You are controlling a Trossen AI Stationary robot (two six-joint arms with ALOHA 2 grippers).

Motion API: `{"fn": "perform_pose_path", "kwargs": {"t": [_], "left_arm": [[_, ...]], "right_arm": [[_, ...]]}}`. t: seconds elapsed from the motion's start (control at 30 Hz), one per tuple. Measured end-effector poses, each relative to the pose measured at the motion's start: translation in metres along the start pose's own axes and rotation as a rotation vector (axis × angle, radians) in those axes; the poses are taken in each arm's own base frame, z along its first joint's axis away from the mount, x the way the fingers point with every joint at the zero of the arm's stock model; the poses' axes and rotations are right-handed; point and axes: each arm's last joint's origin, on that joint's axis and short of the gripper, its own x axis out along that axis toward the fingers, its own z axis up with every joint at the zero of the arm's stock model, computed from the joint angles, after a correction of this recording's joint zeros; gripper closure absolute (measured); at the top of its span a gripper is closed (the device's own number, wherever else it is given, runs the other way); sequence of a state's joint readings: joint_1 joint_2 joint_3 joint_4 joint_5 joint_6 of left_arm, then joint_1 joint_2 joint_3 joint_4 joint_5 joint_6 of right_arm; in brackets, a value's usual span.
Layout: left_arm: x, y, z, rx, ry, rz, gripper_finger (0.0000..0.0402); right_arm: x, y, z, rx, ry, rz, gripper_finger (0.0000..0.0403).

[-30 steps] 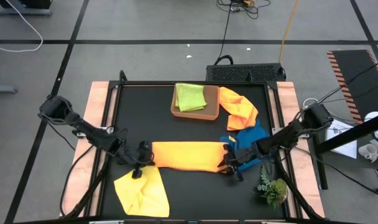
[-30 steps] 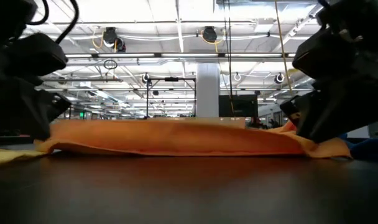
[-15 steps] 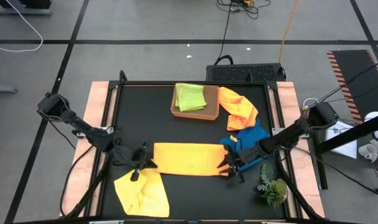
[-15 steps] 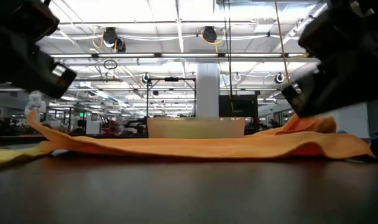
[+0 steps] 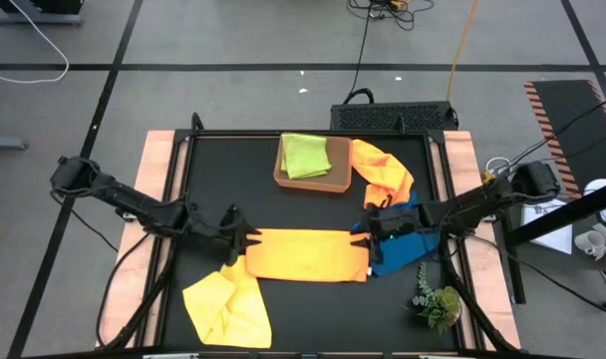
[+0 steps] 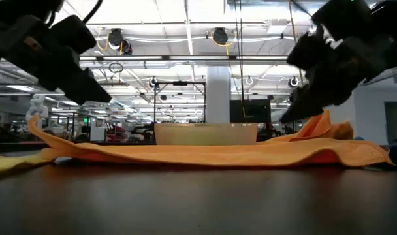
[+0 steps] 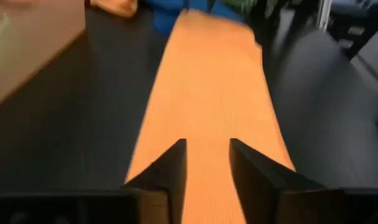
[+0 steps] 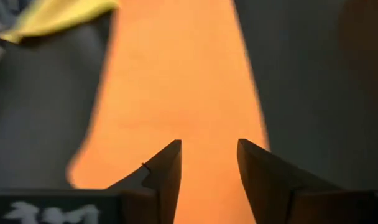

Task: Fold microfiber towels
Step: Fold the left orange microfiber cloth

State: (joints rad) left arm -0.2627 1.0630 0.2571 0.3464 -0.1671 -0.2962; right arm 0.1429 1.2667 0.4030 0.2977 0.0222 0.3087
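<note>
A folded orange towel [image 5: 305, 254] lies as a long strip across the front-centre of the black table [image 5: 233, 170], its long axis running from the left arm's side to the right arm's. That line is what the coming move appears to turn on: each short end faces one gripper, so either arm can reach only its own end, and the two stand about equally near. The left gripper [image 5: 245, 236] hangs just above the strip's left end, the right gripper [image 5: 360, 234] just above its right end, each at the far corner of its end. Seen level across the table, both sit clear of the cloth. In the wrist views the fingers of each stand parted with nothing between them, the orange strip stretching straight ahead beneath and beyond them.

The yellow towel [image 5: 226, 307] lies rumpled at the table's front-left corner, just touching the strip's left end. The blue towel [image 5: 408, 237] is bunched against the strip's right end, under the right arm. The second orange towel [image 5: 381, 174] sits crumpled just beside the brown tray [image 5: 309, 182], which holds the lime green towel [image 5: 305, 156], already folded. A small plant sprig [image 5: 438, 302] rests near the front-right corner. Judging by the strip's length, a fold end to end seems to be due.
</note>
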Motion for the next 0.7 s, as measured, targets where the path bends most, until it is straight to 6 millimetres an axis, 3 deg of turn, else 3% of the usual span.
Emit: {"fn": "perform_pose_path", "kwargs": {"t": [0.13, 0.4, 0.57, 0.7], "left_arm": [[0.001, 0.008, 0.005, 0.002, -0.022, -0.005, 0.0238], [0.005, 0.017, 0.008, -0.016, -0.037, -0.001, 0.0215], [0.022, 0.017, 0.016, 0.014, -0.027, -0.028, 0.0215], [0.045, 0.016, 0.031, 0.069, -0.009, -0.011, 0.0215]], "right_arm": [[-0.001, -0.018, -0.006, 0.104, 0.088, -0.073, 0.0229], [-0.004, -0.033, -0.009, 0.259, 0.200, 0.051, 0.0217], [-0.005, -0.034, -0.014, 0.274, 0.251, 0.039, 0.0235], [-0.005, -0.034, -0.012, 0.243, 0.235, 0.047, 0.0275]]}}
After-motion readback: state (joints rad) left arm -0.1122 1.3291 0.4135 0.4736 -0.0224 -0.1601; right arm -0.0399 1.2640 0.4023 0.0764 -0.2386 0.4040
